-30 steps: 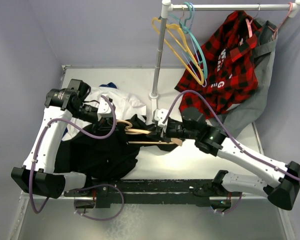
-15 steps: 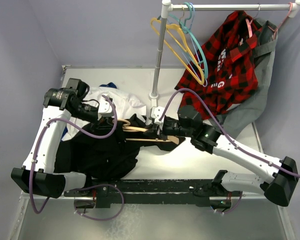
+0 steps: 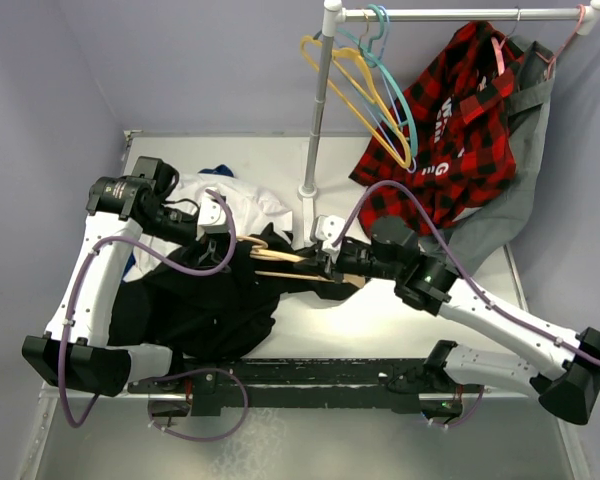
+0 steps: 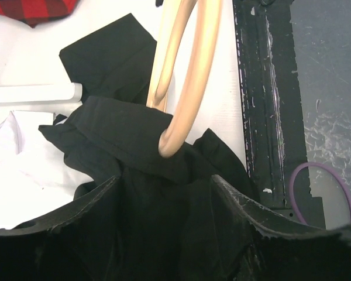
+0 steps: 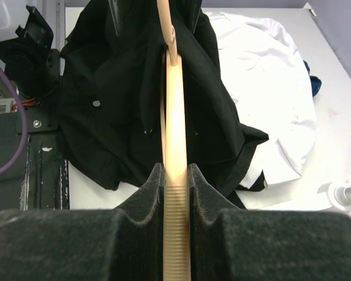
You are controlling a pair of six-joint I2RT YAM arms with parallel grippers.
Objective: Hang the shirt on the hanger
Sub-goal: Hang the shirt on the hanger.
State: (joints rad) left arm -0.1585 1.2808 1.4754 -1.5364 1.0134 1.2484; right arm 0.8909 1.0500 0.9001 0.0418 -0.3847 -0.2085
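Note:
The black shirt (image 3: 205, 305) lies crumpled on the table's left half. The tan hanger (image 3: 280, 258) lies level above it, and one end pokes under a fold of the shirt (image 4: 123, 129). My right gripper (image 3: 330, 262) is shut on the hanger's flat arm (image 5: 175, 117), with both pads pressed against it (image 5: 175, 175). My left gripper (image 3: 220, 225) sits at the shirt's top edge by the hanger's end (image 4: 190, 76). Its jaws stand wide apart (image 4: 167, 199), and loose black cloth lies between and under them.
A white shirt (image 3: 245, 205) lies behind the black one. The rack pole (image 3: 318, 110) stands on the table just behind the grippers. It carries a yellow hanger (image 3: 365, 95), a teal hanger (image 3: 390, 85) and a red plaid shirt (image 3: 450, 120). A black rail (image 4: 269, 105) runs along the near edge.
My left gripper has opened and let go of the black cloth. The right arm has shifted slightly with the hanger still in its grip.

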